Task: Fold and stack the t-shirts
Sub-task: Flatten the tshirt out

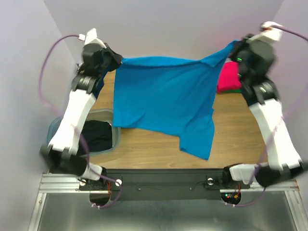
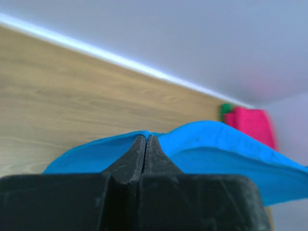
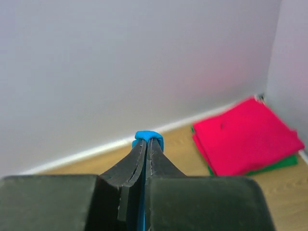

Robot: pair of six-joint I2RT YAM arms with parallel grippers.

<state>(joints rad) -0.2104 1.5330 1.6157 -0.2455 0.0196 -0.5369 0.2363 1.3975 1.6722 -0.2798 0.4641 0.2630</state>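
Observation:
A bright blue t-shirt [image 1: 163,96] hangs spread in the air between both arms, its lower edge drooping toward the table. My left gripper [image 1: 117,59] is shut on its left top corner; in the left wrist view the blue t-shirt [image 2: 216,144] bulges past the closed left gripper [image 2: 146,138]. My right gripper [image 1: 234,46] is shut on the right top corner, and the right wrist view shows the blue t-shirt [image 3: 149,136] as a fold pinched at the tip of the right gripper [image 3: 147,140]. A folded red-pink t-shirt [image 1: 228,77] lies on a green t-shirt [image 3: 279,164] at the back right. A black t-shirt [image 1: 96,134] lies in the bin.
A translucent blue-grey plastic bin [image 1: 55,127] sits at the table's left edge under my left arm. The wooden table [image 1: 159,149] shows bare below the hanging shirt. White walls close the back and both sides.

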